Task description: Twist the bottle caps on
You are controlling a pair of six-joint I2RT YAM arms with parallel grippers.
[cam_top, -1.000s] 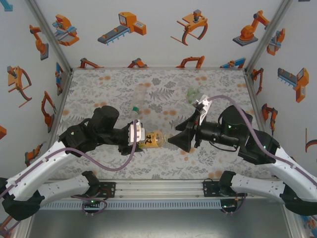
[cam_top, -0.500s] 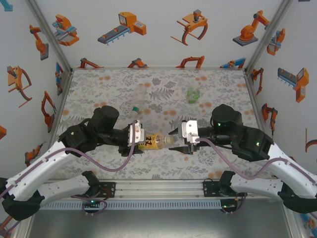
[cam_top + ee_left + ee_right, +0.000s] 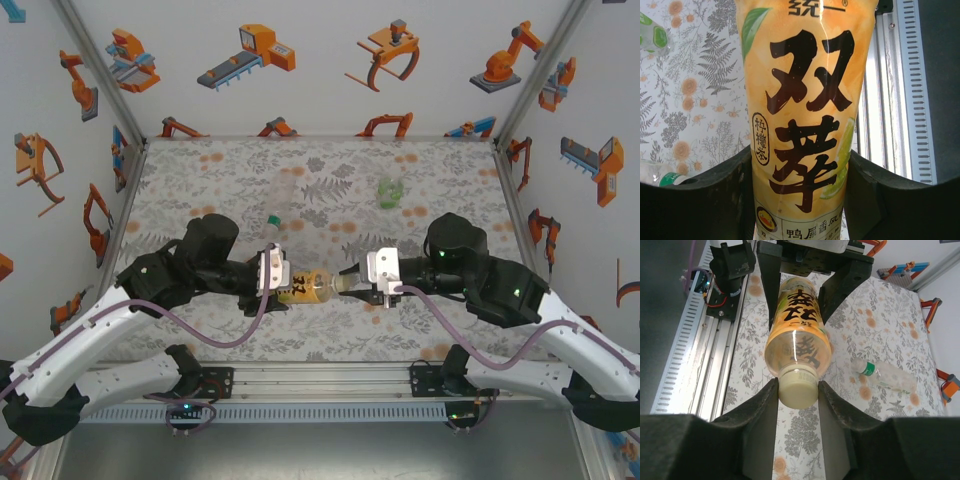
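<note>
My left gripper [image 3: 272,272] is shut on the amber bottle [image 3: 305,285], which lies level above the table with its yellow label and dark writing [image 3: 805,100] between the jaws of the left gripper [image 3: 800,155]. A pale white cap [image 3: 798,389] sits on the bottle's mouth, pointing right. My right gripper [image 3: 350,285] meets it head-on, and both fingers [image 3: 767,405] of the right gripper [image 3: 797,385] press the cap's sides. The amber bottle [image 3: 799,335] stretches away from the right wrist camera.
A plain clear bottle [image 3: 285,192] with a green band [image 3: 272,218] lies behind the left gripper; the same clear bottle [image 3: 885,376] shows in the right wrist view. A green-labelled bottle [image 3: 390,190] lies at the back right. The metal rail [image 3: 320,382] runs along the near edge.
The right gripper has rolled its wrist round, moved left onto the bottle's mouth and closed on the cap. The left gripper has kept the bottle still.
</note>
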